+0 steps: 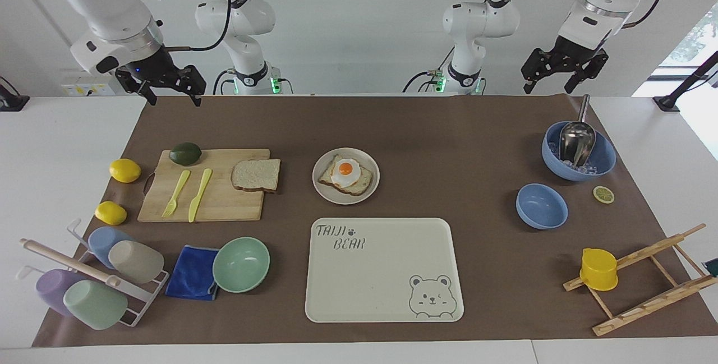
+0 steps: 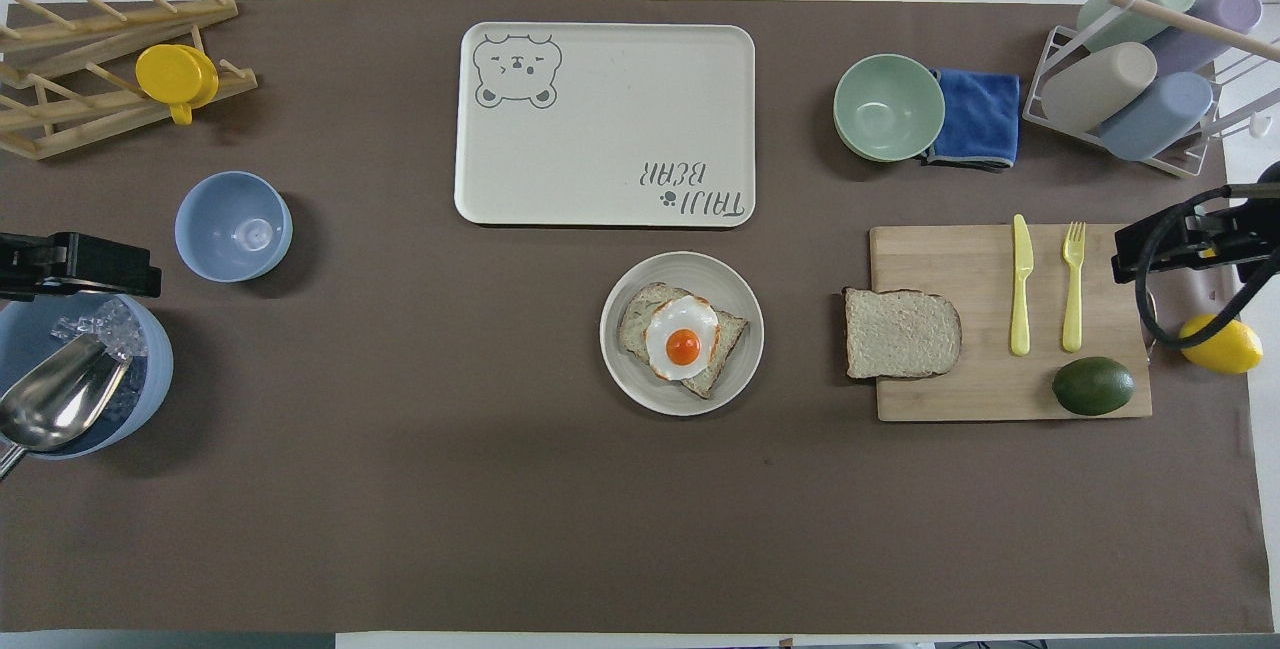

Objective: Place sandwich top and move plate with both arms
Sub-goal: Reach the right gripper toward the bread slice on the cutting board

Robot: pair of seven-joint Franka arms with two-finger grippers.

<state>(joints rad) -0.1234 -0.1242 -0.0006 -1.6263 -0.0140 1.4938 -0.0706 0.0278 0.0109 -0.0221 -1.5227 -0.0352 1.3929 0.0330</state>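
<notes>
While both arms hang raised at the robots' edge of the table (image 1: 426,128), no step of the task is done. The right hand (image 1: 167,86) is over the mat edge near the cutting board (image 1: 219,207), fingers spread and empty; the left hand (image 1: 562,72) is above the blue bowl (image 1: 603,156) holding the scoop, fingers likewise apart and empty. The sandwich top (image 1: 256,174) lies on the board's corner, beside the plate (image 1: 328,187), which carries toast with a fried egg. Placing the slice and the two-arm plate move remain. The tray (image 1: 387,274) reads "TAIJI BEAR".
</notes>
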